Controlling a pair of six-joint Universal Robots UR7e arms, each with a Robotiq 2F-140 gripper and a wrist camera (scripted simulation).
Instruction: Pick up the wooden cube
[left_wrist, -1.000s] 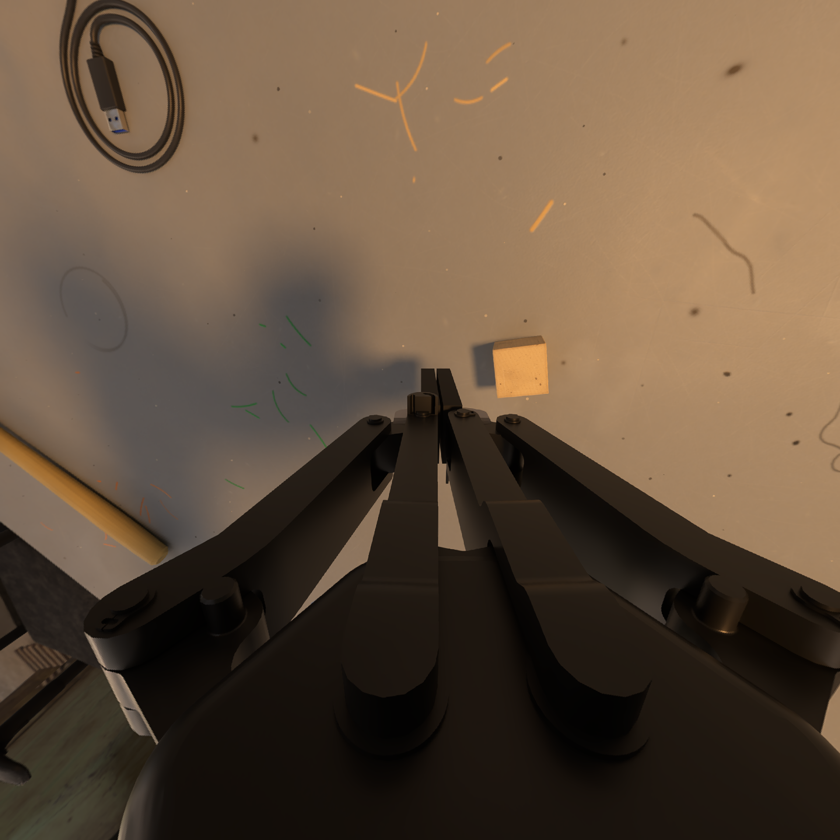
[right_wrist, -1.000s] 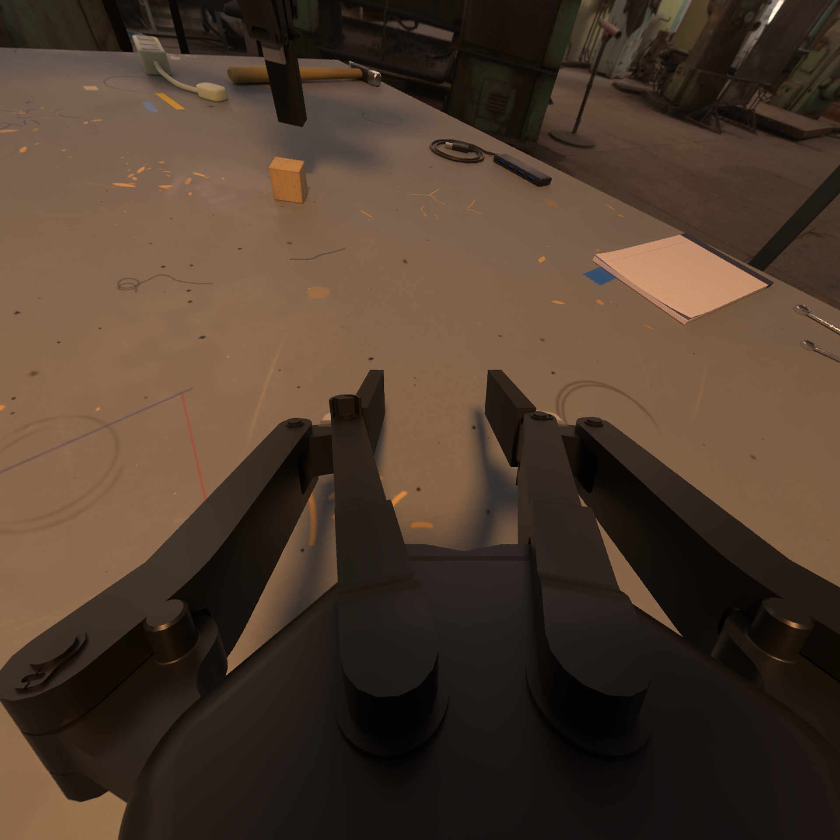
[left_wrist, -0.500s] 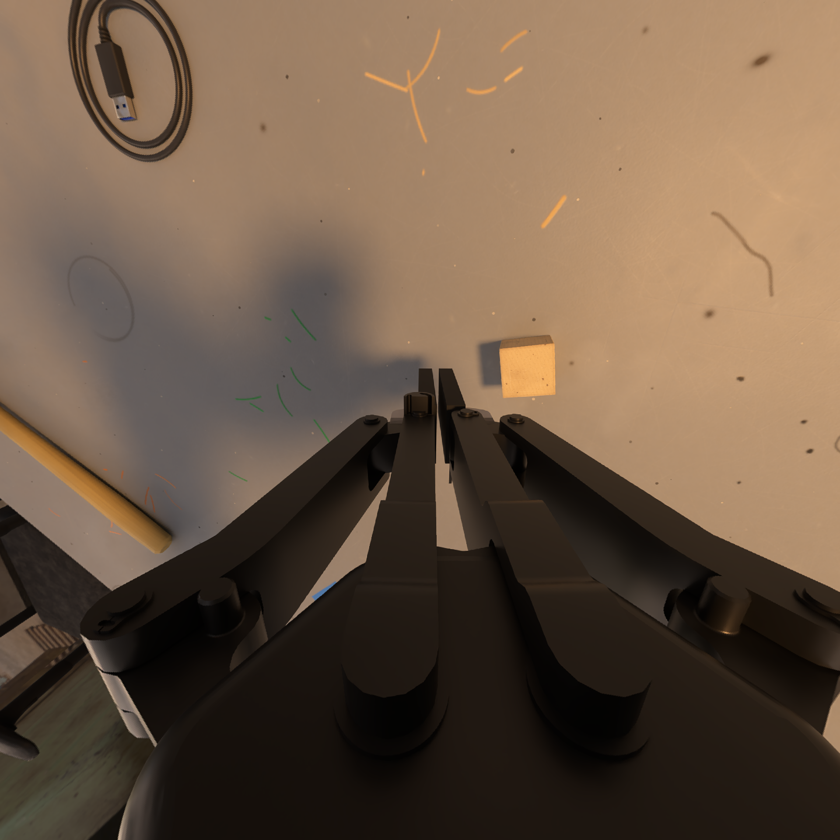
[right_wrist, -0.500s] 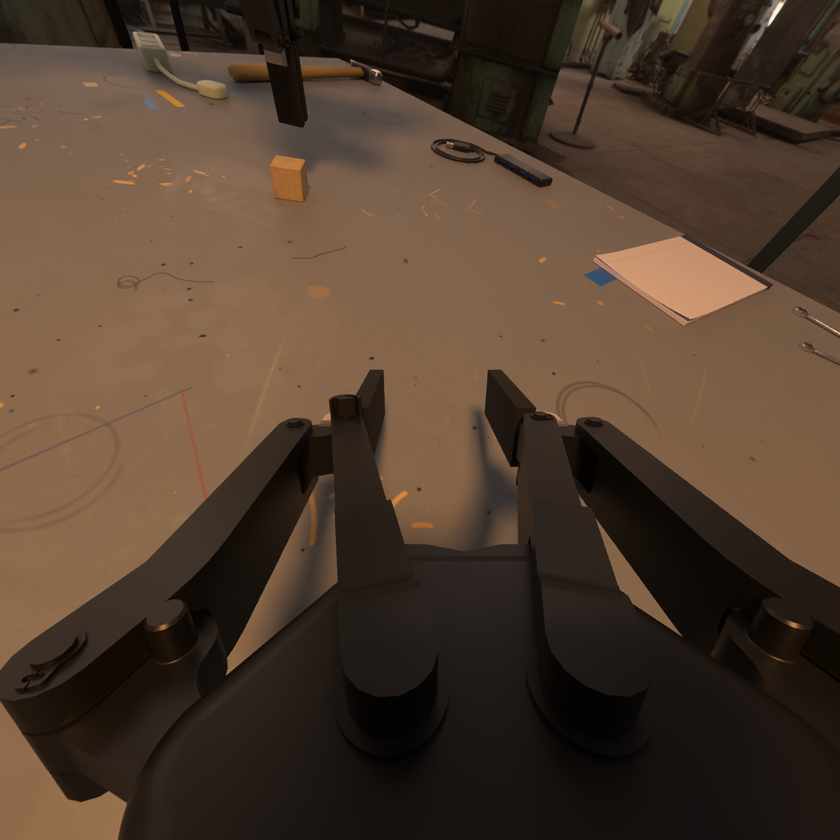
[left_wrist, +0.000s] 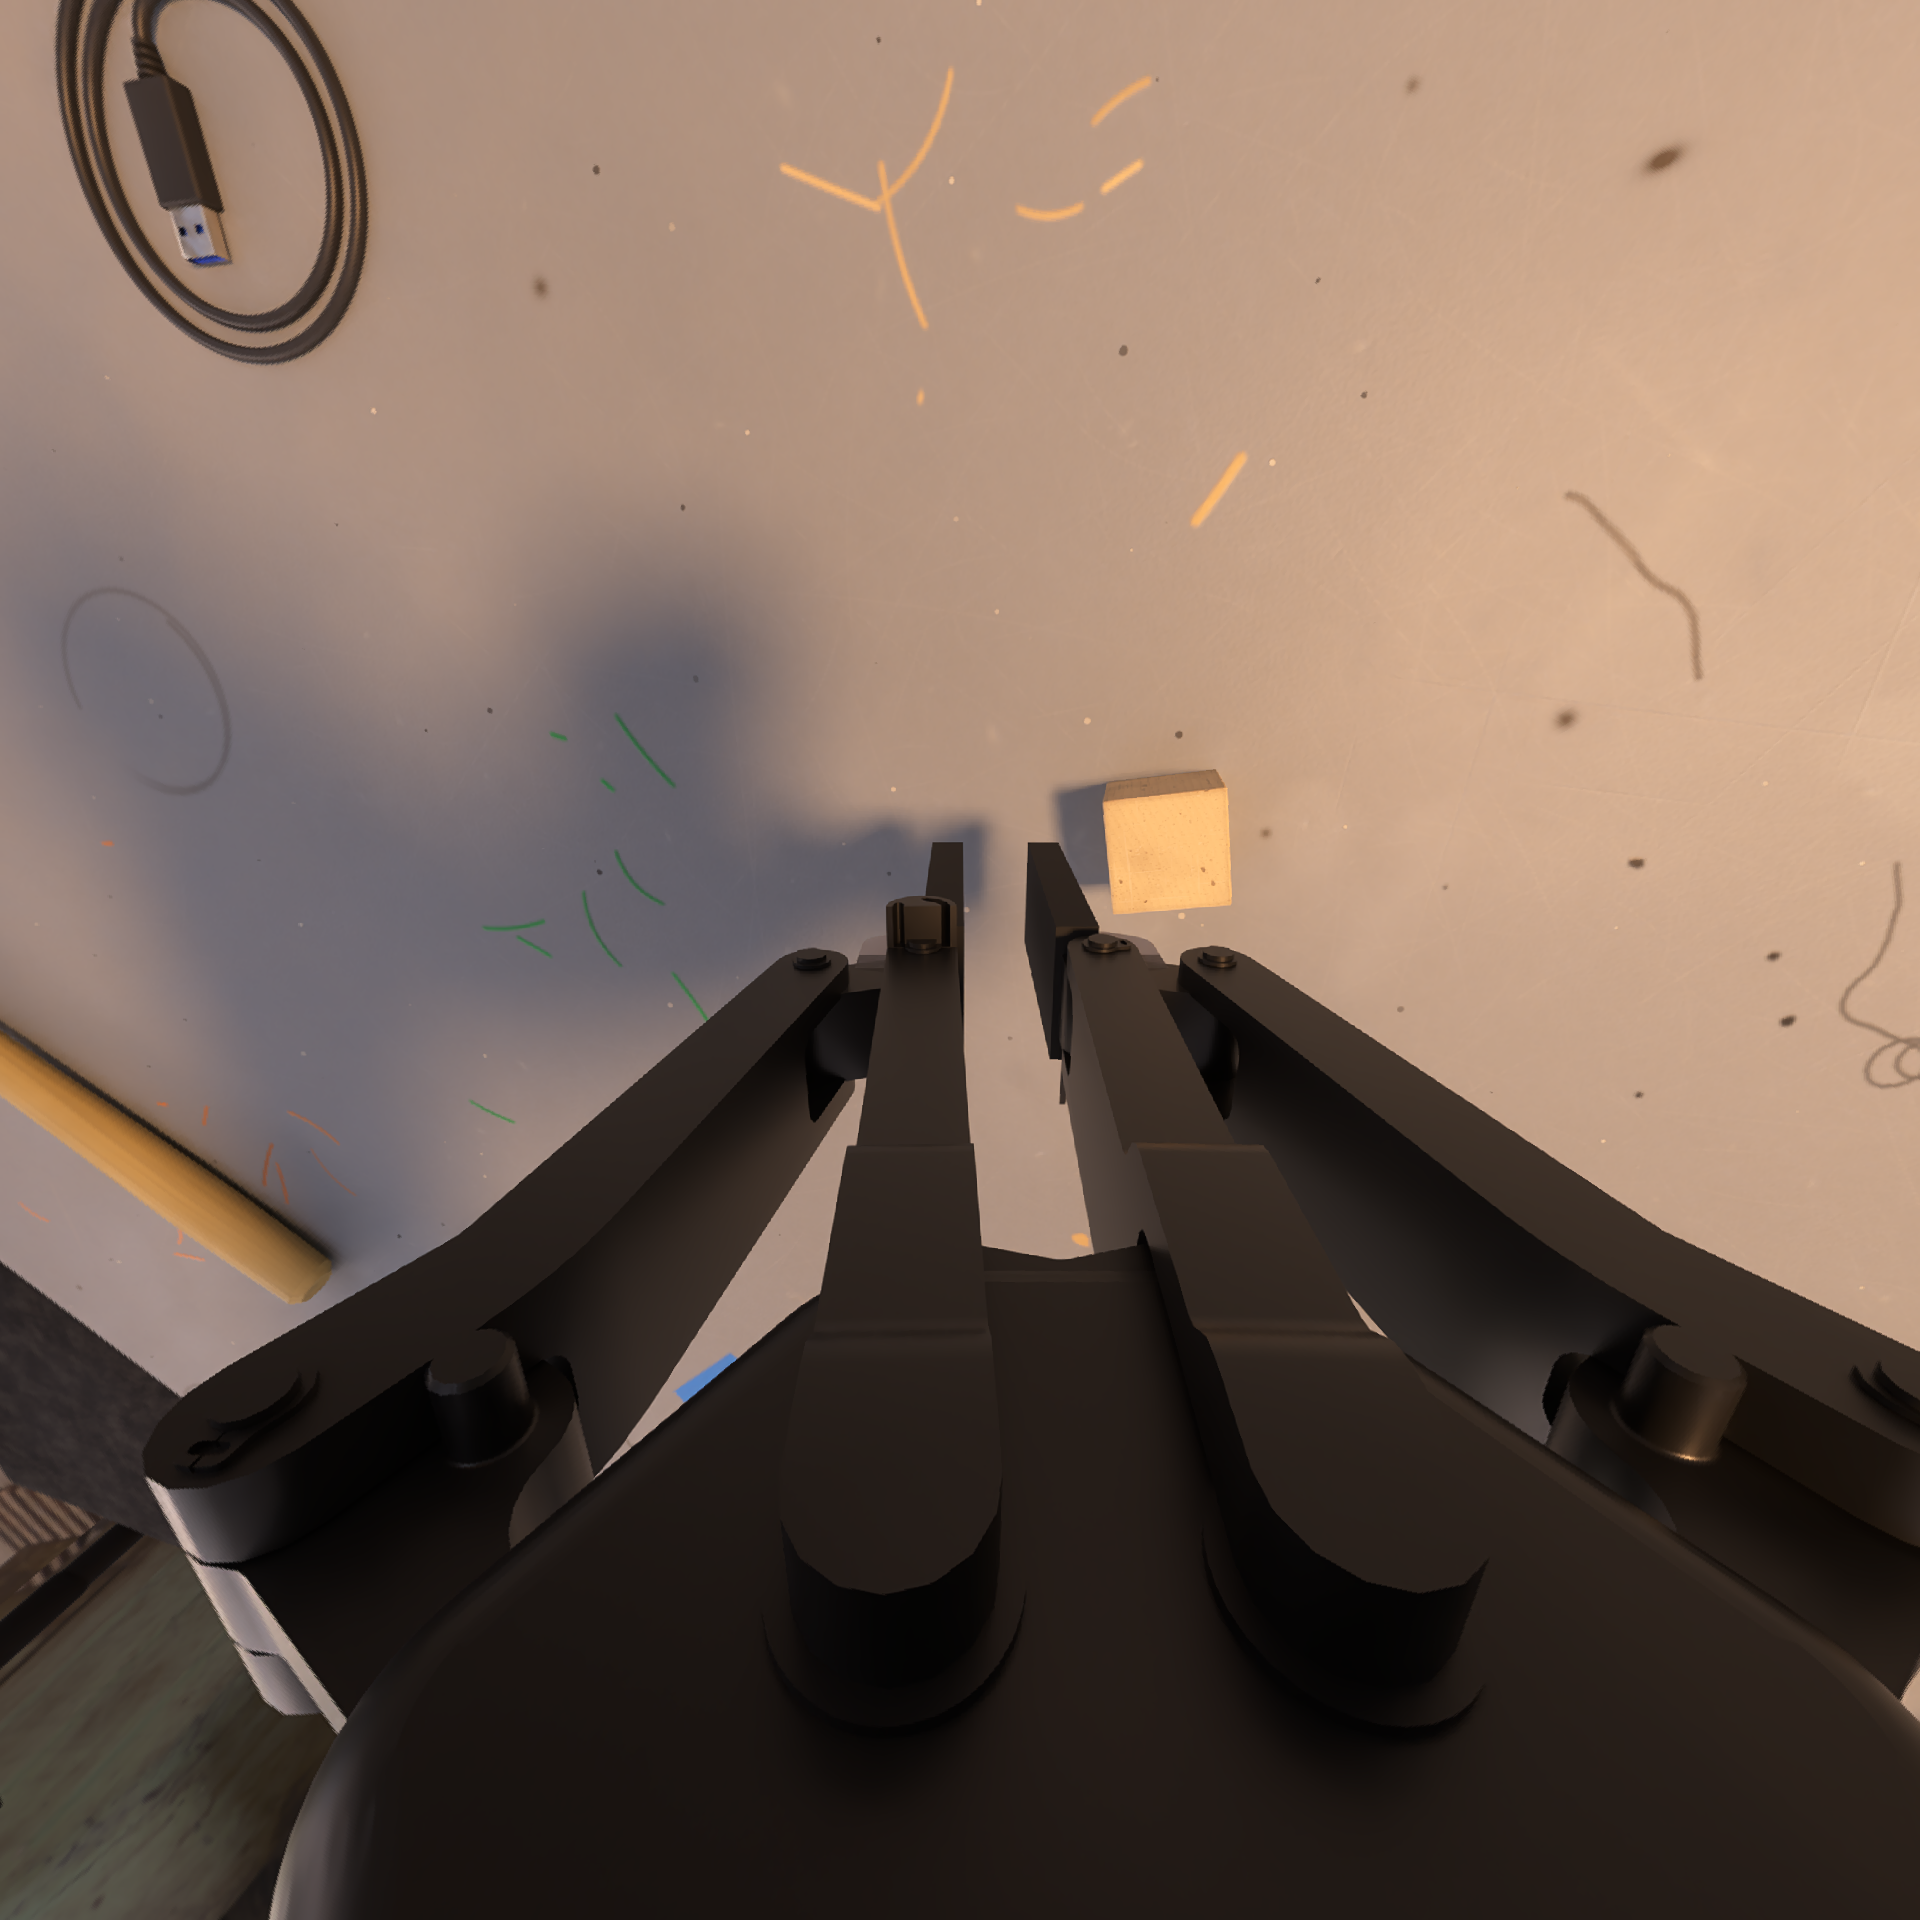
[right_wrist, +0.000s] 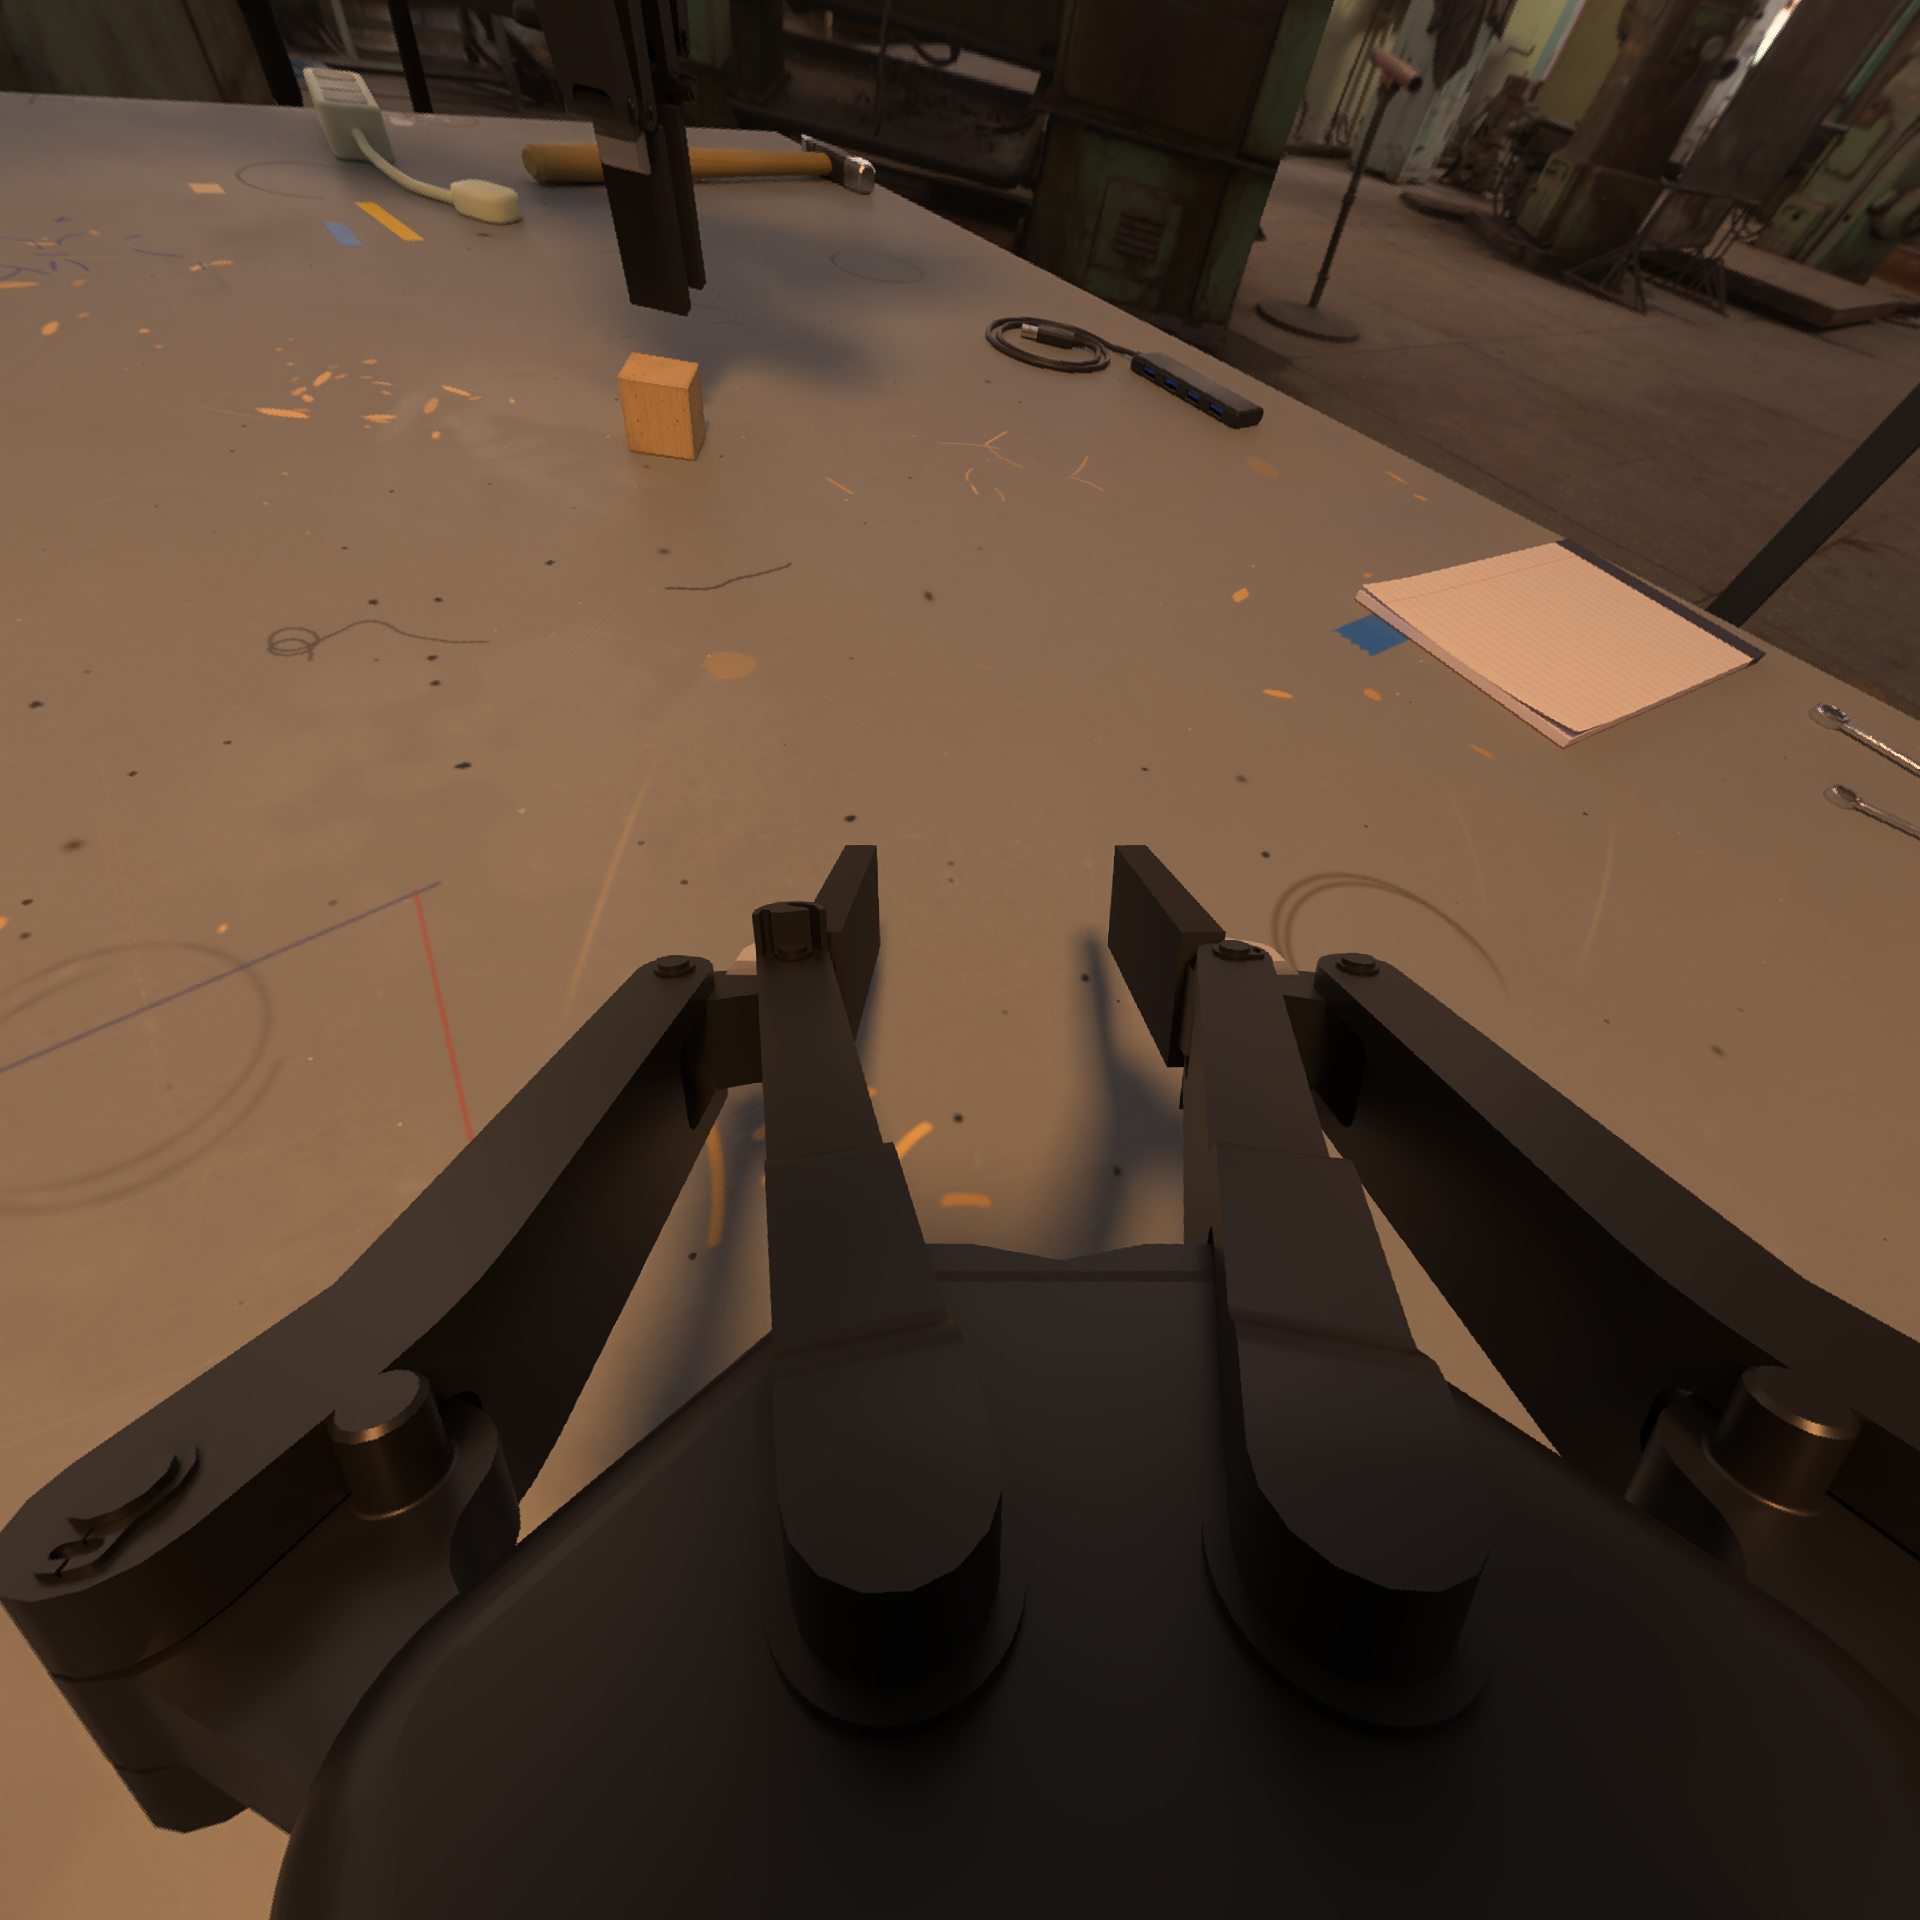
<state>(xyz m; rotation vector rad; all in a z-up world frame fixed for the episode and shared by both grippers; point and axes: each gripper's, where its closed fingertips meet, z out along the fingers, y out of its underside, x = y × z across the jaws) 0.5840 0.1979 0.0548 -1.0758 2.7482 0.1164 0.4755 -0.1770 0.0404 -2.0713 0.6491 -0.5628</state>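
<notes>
Wooden cube (left_wrist: 1166, 844) resting on the table (left_wrist: 1351, 364), just right of and below the slightly parted, empty left gripper (left_wrist: 992, 878); the spread right gripper (right_wrist: 994, 904) stays well apart.

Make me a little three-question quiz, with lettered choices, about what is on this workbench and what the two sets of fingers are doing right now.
1. Where is the wooden cube?
A. On the table, free
B. Between the left gripper fingers
C. On the notepad

2. What colour is the hammer handle?
A. Red
B. Light wood
C. Blue

3. How does the right gripper stand?
A. Shut on the cube
B. Shut, empty
C. Open, empty

Answers:
1 A, the cube sits on the table beside the left gripper's fingertips, untouched.
2 B, the handle is pale yellow wood.
3 C, a wide gap shows between its fingers, holding nothing.
</notes>
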